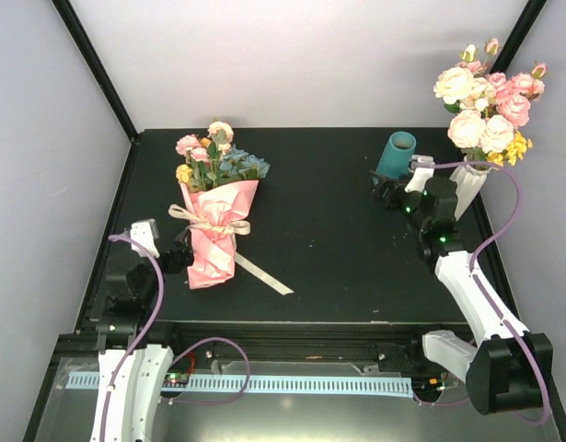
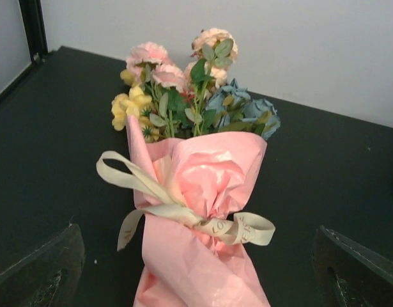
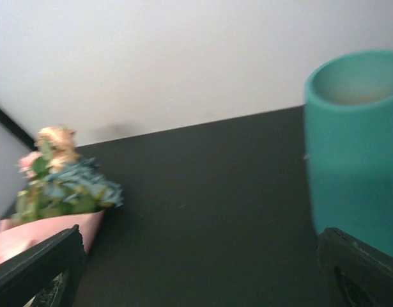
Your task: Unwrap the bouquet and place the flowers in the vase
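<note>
Standing fully spread and empty, the left jaws frame the bouquet [image 2: 206, 185], which lies on the tabletop [image 2: 55, 160] just ahead of them; light and crushable, it looks best undone by pulling the cream ribbon [image 2: 177, 210] by its loose tail. The right jaws, equally wide and holding nothing, face the smooth, rigid vase [image 3: 353, 147] just ahead

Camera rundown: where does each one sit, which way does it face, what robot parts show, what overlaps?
Top external: above and behind the bases, looking down at the table; both arms show, left gripper by the bouquet, right gripper by the vase.
Left wrist: low, facing the bouquet; fingertips at bottom corners.
Right wrist: low, facing across the table, vase close right; fingertips at bottom.
Shared: bouquet in all three.
</note>
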`<state>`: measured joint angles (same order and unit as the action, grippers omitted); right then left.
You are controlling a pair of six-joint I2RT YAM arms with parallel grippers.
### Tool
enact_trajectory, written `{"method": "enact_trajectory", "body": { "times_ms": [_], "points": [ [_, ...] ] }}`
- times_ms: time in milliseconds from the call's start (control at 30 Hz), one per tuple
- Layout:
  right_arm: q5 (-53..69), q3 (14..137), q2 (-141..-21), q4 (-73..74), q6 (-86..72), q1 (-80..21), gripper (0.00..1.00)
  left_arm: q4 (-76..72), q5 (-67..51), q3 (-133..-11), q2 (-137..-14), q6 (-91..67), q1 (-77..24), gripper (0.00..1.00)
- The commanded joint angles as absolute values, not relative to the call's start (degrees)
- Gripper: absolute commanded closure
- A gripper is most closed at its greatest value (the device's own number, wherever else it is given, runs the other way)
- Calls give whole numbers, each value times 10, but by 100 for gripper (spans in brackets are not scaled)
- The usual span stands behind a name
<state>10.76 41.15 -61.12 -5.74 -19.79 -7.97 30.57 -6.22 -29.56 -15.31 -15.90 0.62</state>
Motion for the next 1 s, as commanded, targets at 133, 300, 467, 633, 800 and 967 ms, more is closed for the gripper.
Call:
{"method": "enact_trajectory", "body": {
  "times_ms": [133,300,467,633,800,967],
  "points": [
    [246,413,-621,56,-255,-116,0,365,-72,-348,-178,-193,4,1],
    [219,435,-669,102,-201,-219,0,352,-119,-346,-199,-176,4,1],
    [113,516,-744,180,-136,-346,0,348,-169,-348,-268,-152,3,1],
    [43,588,-829,257,-88,-441,3,341,-163,-343,-299,-153,0,1],
    [-24,648,-907,319,-61,-532,4,335,-142,-334,-290,-154,0,1],
    [-43,706,-983,367,-52,-585,10,336,-142,-335,-294,-155,0,1]
  ]
}}
